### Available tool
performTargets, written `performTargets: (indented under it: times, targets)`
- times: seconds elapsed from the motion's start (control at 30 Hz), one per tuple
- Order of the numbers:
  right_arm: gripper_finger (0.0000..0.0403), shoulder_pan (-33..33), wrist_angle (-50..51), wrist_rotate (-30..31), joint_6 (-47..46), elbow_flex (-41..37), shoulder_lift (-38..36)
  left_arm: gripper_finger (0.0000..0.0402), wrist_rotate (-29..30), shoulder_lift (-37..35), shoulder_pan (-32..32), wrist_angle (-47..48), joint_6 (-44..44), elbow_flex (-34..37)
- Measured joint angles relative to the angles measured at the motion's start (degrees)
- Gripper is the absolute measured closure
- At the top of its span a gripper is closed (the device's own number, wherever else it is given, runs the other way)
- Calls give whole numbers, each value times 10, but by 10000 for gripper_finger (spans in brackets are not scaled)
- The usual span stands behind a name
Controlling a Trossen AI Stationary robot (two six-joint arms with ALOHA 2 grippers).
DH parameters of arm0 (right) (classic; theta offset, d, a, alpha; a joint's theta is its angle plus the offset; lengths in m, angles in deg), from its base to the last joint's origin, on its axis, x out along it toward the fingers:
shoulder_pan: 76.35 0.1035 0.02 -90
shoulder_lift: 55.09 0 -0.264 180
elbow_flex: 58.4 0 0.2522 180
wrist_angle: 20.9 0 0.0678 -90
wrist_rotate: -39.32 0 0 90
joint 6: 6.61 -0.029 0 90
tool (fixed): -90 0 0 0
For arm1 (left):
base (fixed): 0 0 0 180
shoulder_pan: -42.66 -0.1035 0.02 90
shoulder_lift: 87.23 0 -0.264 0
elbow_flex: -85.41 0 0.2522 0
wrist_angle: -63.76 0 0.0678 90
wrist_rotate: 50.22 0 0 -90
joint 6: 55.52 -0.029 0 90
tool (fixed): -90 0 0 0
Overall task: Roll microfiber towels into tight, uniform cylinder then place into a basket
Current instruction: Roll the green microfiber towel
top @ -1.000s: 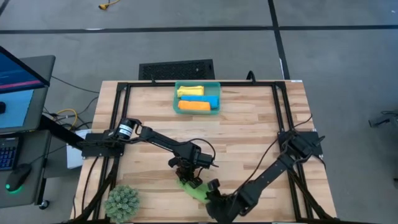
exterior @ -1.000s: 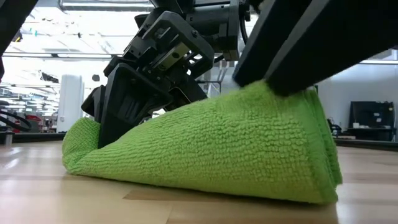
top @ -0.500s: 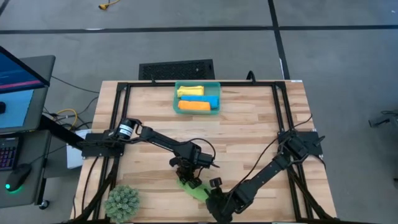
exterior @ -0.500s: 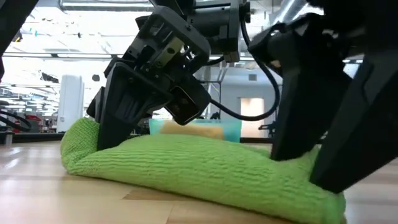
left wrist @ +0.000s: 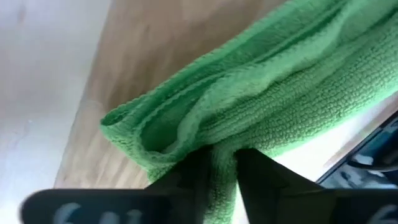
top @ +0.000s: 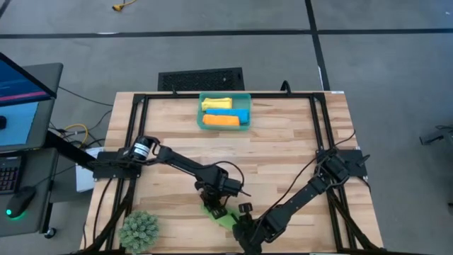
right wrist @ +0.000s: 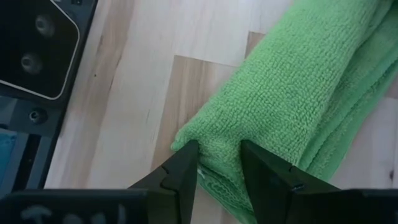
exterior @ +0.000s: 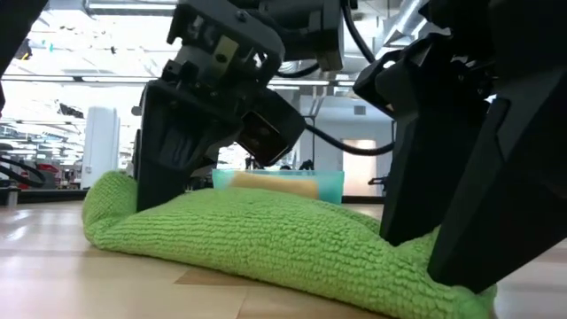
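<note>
Both grippers are at the green towel [top: 221, 214] near the table's [top: 283, 142] front edge in the high view: the left gripper [top: 214, 206] pinching its far end, the right gripper [top: 239, 224] part open around its near end. Behind them the basket [top: 245, 122] holds yellow, blue and orange rolls

Low down, the folded green towel [exterior: 266, 244] lies flat on the wood, dark fingers pressing each end

Left wrist view: fingers [left wrist: 189, 177] clamp a narrow fold of the towel [left wrist: 267, 106]

Right wrist view: fingers [right wrist: 180, 174] straddle the towel's [right wrist: 292, 93] corner, part open around it
</note>
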Motion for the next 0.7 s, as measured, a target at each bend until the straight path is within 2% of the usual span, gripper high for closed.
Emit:
performTargets:
  times: [0.17,0.33,0.53,0.7]
  targets:
    - [255,1,-3,-2,0,-1,1,280,-12,0,3,-3,-8,0]
    - [255,0,-4,-3,0,-1,1,250,-14,0,10,-3,-40,0]
    - [255,0,-5,-5,0,-1,1,250,-4,-7,12,-2,-65,1]
    - [255,0,-6,-5,-5,-2,1,257,66,-39,14,12,-78,4]
